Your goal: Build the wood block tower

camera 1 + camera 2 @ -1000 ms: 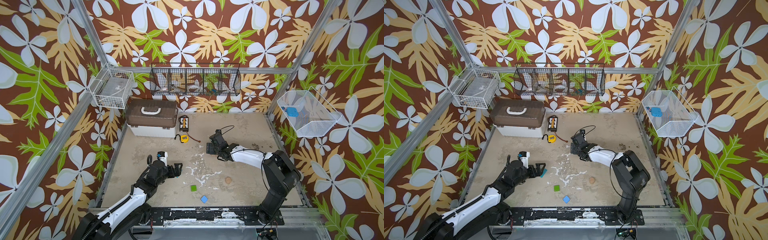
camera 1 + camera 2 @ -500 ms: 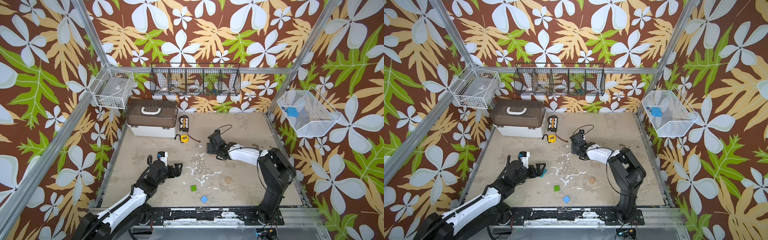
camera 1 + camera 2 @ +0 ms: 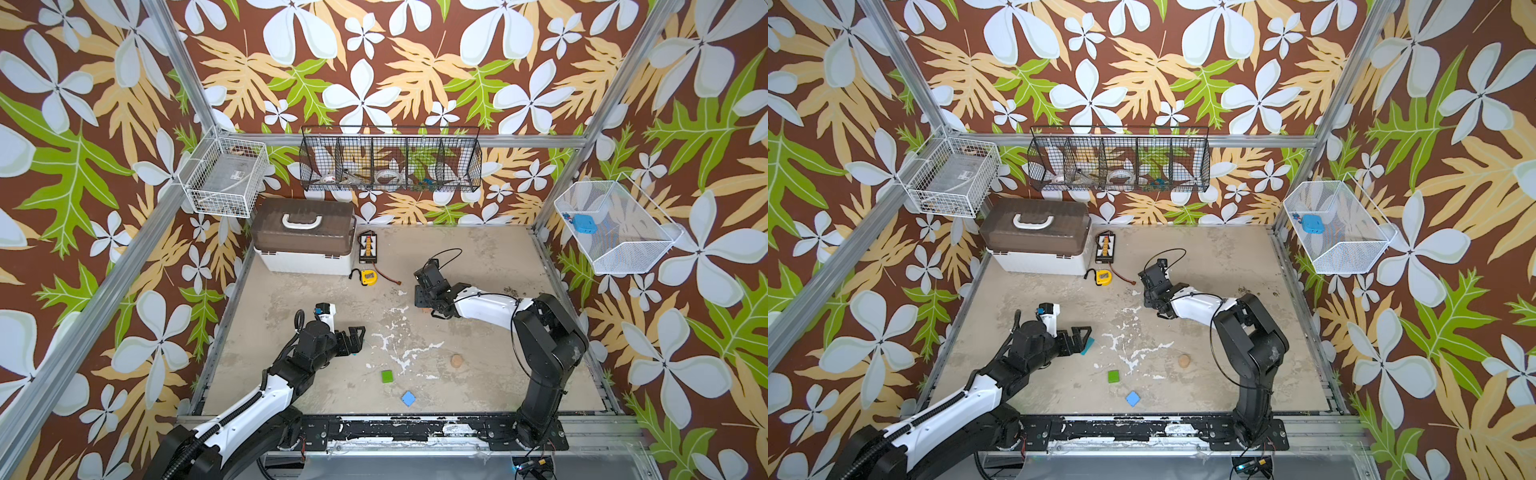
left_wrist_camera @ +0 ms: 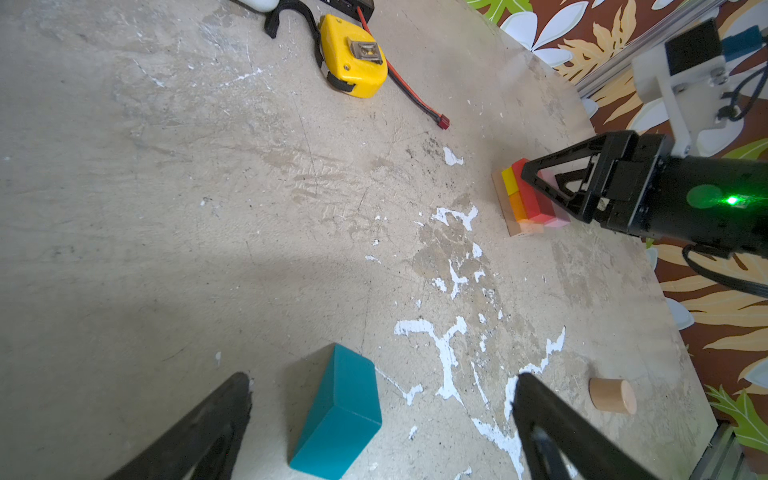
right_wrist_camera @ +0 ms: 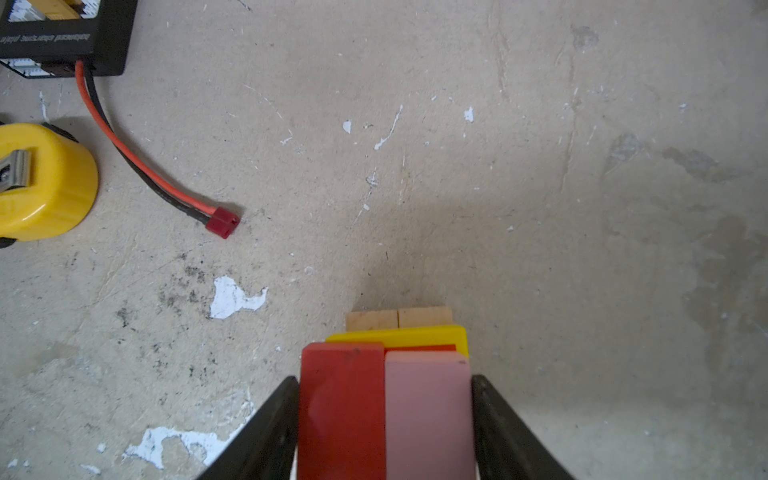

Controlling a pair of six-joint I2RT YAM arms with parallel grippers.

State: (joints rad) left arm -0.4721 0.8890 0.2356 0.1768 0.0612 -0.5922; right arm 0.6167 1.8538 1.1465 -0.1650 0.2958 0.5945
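The tower (image 4: 525,199) is a low stack: a plain wood base (image 5: 399,319), a yellow block (image 5: 415,334) and orange beside it, then a red block (image 5: 340,415) and a pink block (image 5: 428,415) side by side on top. My right gripper (image 5: 385,379) is shut on the red and pink pair, one finger against each outer face. Low over the floor, my left gripper (image 4: 382,380) stands open astride a teal block (image 4: 336,409) without touching it. A green block (image 3: 387,376), a blue block (image 3: 408,398) and a wood disc (image 3: 457,360) lie loose near the front.
A yellow tape measure (image 3: 367,276) and a black board (image 3: 368,248) with a red-black cable lie just behind the tower. At the back left stands a white box with a brown lid (image 3: 305,237). Wire baskets (image 3: 390,160) hang on the walls.
The right gripper's jaws have closed in onto the red and pink blocks, and its arm has shifted slightly. The left arm has not moved.
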